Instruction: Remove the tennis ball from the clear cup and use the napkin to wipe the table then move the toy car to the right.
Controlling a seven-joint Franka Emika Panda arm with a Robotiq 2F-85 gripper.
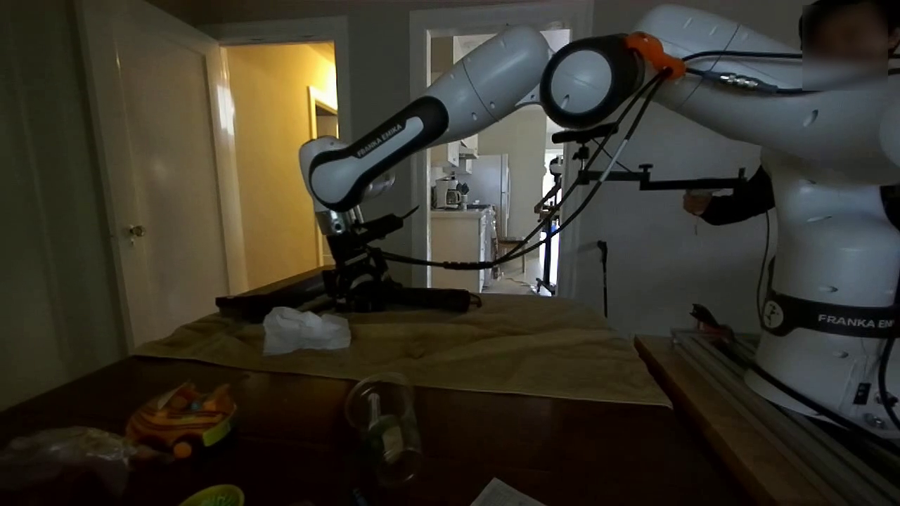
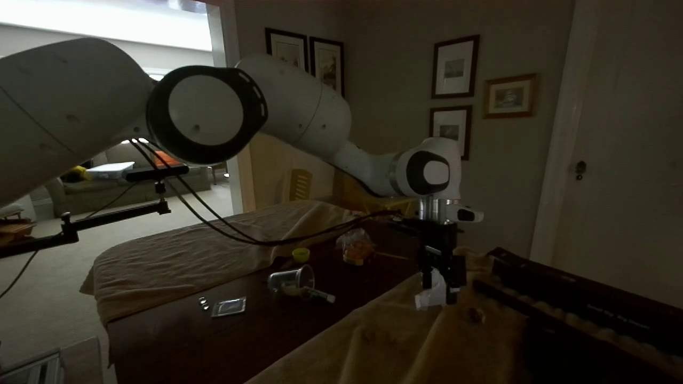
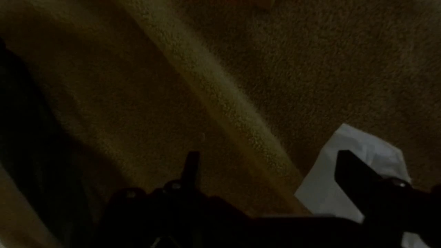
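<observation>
Dark wooden table [image 1: 562,443], partly draped, in weak light; the wrist view is dim enough that height is hard to judge, and a descent might overshoot into the surface. Loose tan towelling cloth [image 1: 506,351], ridged in the wrist view: closing low would probably gather a fold, and wiping here would tug the cloth instead of cleaning wood. Long black object [image 2: 565,296], lettering too small to read, near the Robotiq gripper [image 3: 268,158]; a sideways swing may strike it. Fingers [image 3: 353,177] spread, with nothing seen pinched between them. Crumpled white napkin [image 1: 307,330], the likely present target, lying on the cloth and overlapped in the wrist view by one finger rather than centred in the gap; closing on this alignment might push it aside or catch only a corner. Whether that finger touches it cannot be told. Clear tumbler [image 2: 291,281], on its side on bare wood, no ball visible inside; a wide wiping stroke could set it rolling. Plastic bag [image 1: 70,450], just beside the orange toy car [image 1: 181,420] and perhaps touching it; film snagged by a fingertip would come along when the car is moved. Small yellow-green rimmed item [image 2: 301,255], also on the wood: bowl or tennis ball, the views do not settle which, and a wrong reading would leave it unclear whether the ball step is done.
</observation>
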